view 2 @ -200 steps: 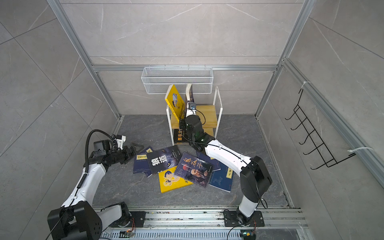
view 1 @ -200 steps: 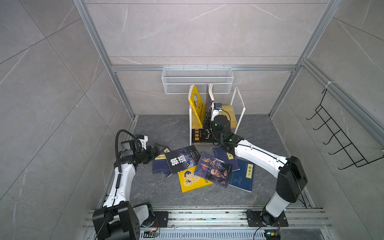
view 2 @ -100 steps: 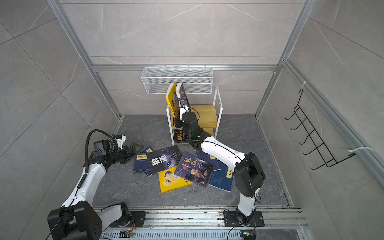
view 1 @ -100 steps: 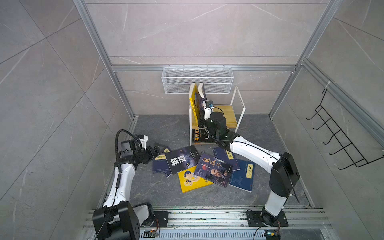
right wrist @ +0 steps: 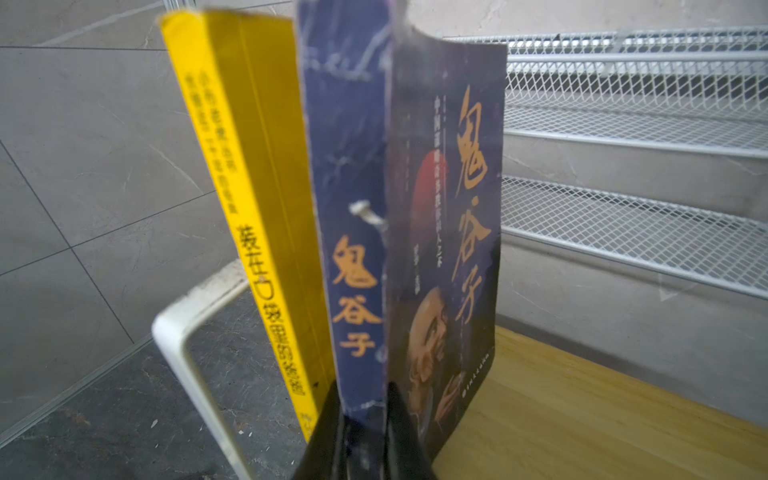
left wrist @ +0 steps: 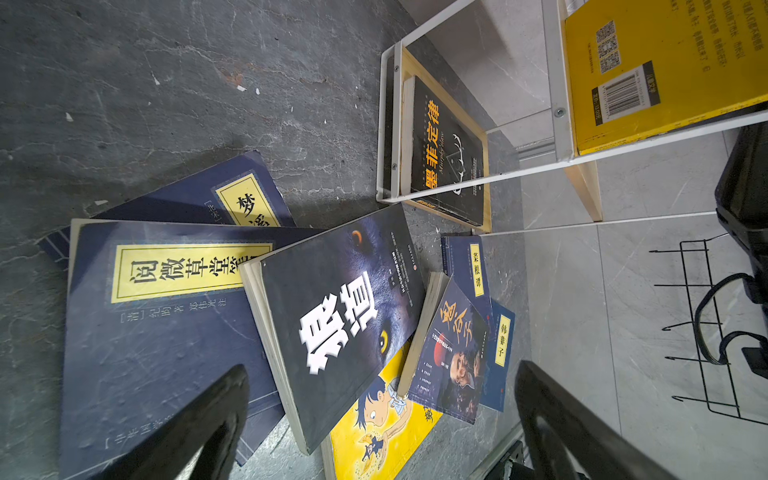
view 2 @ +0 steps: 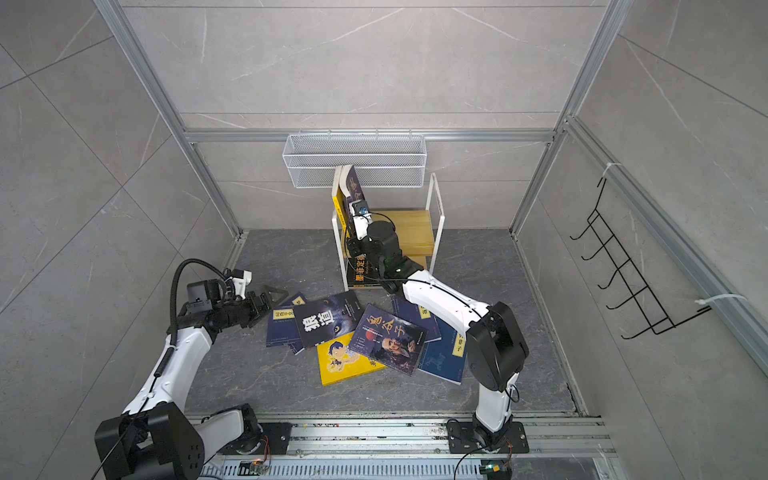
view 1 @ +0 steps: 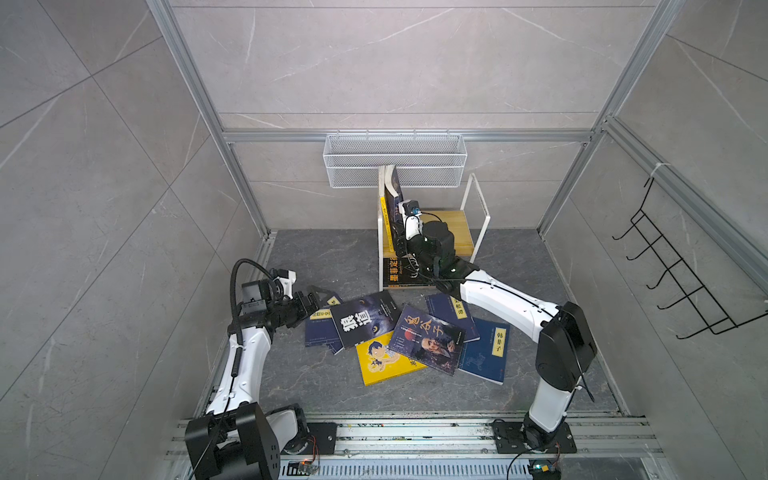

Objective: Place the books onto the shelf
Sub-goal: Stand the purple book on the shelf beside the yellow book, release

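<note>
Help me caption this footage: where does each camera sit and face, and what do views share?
Top views: high at the front, looking down toward the back wall; left arm, right arm, shelf, floor books.
Left wrist: on the left arm, looking past the open left gripper at the floor books and shelf.
Right wrist: on the right arm, looking along the held book in the shut right gripper; yellow book beside, basket behind.
Shared: all show the shelf.

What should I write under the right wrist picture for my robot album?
The right gripper pinches a dark book by its spine, standing at the shelf beside a yellow book.
</note>
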`<state>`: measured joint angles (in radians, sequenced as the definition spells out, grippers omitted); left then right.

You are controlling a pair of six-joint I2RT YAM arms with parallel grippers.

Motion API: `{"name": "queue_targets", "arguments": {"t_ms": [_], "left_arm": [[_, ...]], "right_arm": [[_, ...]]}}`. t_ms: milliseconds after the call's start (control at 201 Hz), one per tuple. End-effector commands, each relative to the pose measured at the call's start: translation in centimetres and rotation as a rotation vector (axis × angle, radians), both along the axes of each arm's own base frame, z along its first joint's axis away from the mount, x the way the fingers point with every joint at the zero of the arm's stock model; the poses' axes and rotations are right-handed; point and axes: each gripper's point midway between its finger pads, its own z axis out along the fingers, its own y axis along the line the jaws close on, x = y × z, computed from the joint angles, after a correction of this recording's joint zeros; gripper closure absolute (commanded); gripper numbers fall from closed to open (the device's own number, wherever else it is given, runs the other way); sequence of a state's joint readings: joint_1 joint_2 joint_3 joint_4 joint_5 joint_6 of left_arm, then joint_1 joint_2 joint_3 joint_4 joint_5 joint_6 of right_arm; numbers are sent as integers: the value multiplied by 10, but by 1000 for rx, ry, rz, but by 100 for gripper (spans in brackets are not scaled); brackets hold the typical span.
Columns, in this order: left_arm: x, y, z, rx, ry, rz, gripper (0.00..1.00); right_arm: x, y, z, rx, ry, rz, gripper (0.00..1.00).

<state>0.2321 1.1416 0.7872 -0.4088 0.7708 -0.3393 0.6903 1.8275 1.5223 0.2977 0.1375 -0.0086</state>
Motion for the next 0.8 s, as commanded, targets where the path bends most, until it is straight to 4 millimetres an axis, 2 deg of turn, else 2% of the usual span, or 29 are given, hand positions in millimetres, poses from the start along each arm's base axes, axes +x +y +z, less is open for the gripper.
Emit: {"name": "queue_targets", "arguments": {"t_ms": [0,154,354,603,792], "left_arm": [[3,-1,11,-5,-61,-23,0],[2,-1,10,0,-57,-24,0],[3,-1,11,-3,-59,-23,0],[3,-1,12,0,-60,-20,0],[2,-1,11,1,-59,-20,0]], "right_arm": [[-14,20,-10,-30,-6,110,91],[-19,17,-14,-68,-10,124,80],[-27,15,-16,-104,-20,145,71],[-36,9,-22,-141,-20,163,66],[-54,-10,-35,-160,18,152,65]]}}
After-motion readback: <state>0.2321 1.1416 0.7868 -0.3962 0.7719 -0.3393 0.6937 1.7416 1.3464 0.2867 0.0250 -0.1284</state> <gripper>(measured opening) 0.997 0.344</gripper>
